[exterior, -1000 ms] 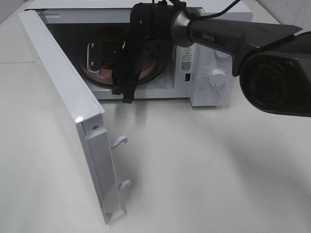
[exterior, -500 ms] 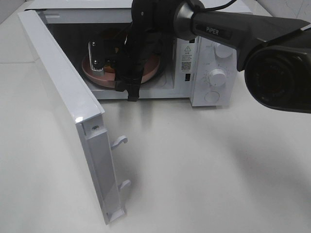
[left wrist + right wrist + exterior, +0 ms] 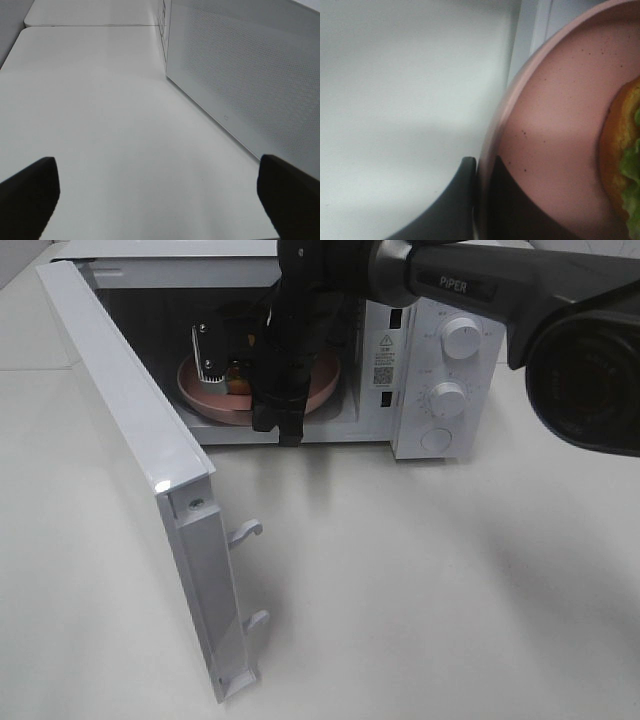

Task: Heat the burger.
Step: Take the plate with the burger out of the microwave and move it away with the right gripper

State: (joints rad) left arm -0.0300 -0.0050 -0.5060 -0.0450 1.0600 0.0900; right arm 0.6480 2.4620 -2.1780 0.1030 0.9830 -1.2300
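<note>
Looks out between the two dark fingertips [image 3: 30,192] of the left claw [image 3: 160,200], spread wide above a plain white bench [image 3: 100,125]. Takes in a white microwave door [image 3: 250,85] with a finely dotted mesh window [image 3: 260,65], standing upright close by one fingertip. Follows door and bench away toward a thin seam [image 3: 90,25] across the bench surface.

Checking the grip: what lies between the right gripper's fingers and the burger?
Only bare pink plate; the right gripper pinches its rim, the burger sits apart. Right wrist view.
</note>
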